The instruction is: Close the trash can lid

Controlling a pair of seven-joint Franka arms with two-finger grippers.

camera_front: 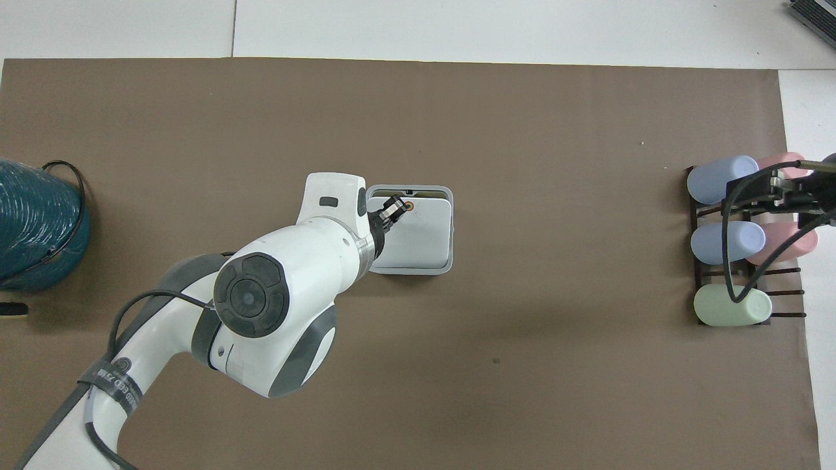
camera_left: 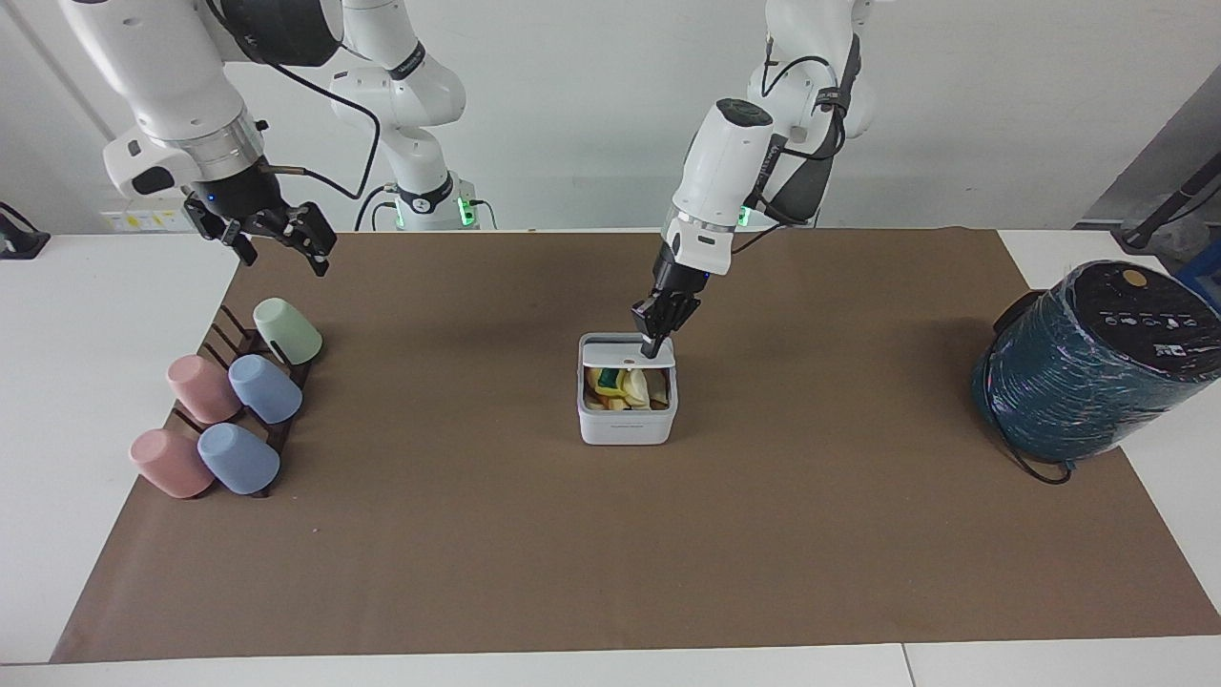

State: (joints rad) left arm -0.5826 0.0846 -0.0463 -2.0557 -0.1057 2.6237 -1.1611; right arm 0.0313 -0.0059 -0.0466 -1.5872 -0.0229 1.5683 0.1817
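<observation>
The small white trash can stands in the middle of the brown mat; its rim shows in the overhead view. Its white lid is tilted low over the opening, with a gap at the front that shows yellow and green scraps. From above the lid covers almost all of the opening. My left gripper is shut and presses its tips on the lid's top, beside the orange dot. My right gripper waits open, up over the cup rack's end.
A dark rack with several pastel cups lies at the right arm's end of the table. A large dark teal wrapped cylinder with a black cable stands at the left arm's end.
</observation>
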